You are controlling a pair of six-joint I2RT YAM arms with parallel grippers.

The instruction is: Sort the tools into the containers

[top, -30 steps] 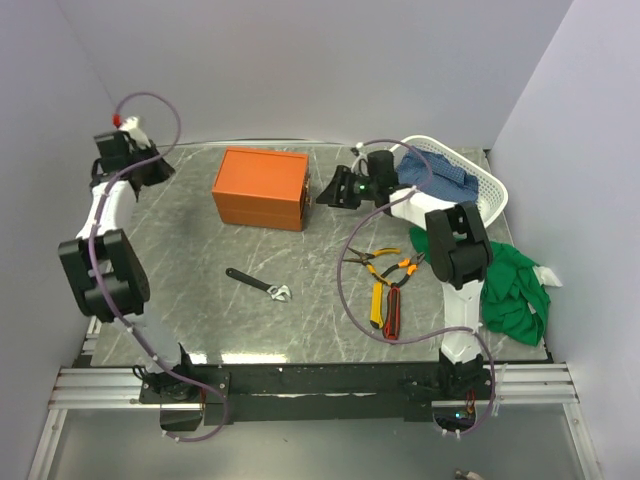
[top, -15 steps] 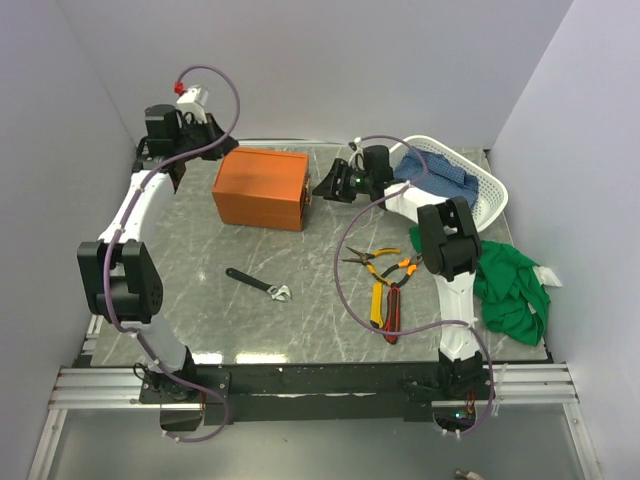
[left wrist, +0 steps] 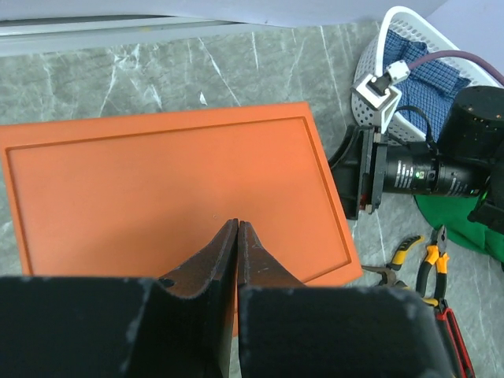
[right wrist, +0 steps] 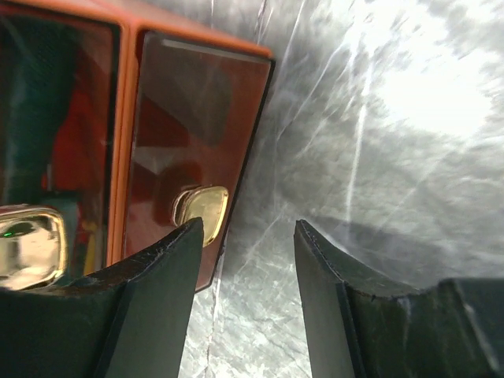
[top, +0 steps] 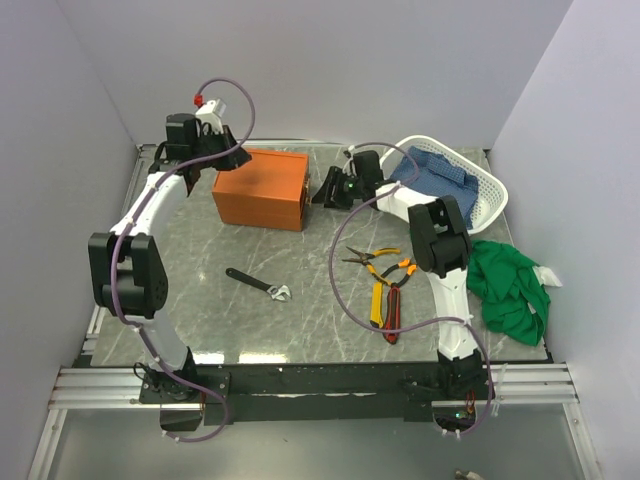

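Observation:
The orange box (top: 262, 187) stands closed at the back middle of the table. My left gripper (top: 232, 158) hovers over its far left corner, shut and empty; the left wrist view shows the lid (left wrist: 173, 189) below the closed fingertips (left wrist: 237, 224). My right gripper (top: 322, 193) is open beside the box's right end, low near the table; the right wrist view shows a gold latch (right wrist: 201, 206) on the box's end just past my left finger. A black wrench (top: 258, 284), orange pliers (top: 385, 262) and yellow and red-black knives (top: 385, 305) lie on the table.
A white basket (top: 470, 190) holding a blue cloth (top: 432, 178) stands at the back right. A green cloth (top: 510, 290) lies at the right edge. Grey walls close in the table at the back and sides.
My left arm has swung from the far left corner rightward to above the box's left end. My right gripper has edged a little left, closer to the box's right end.

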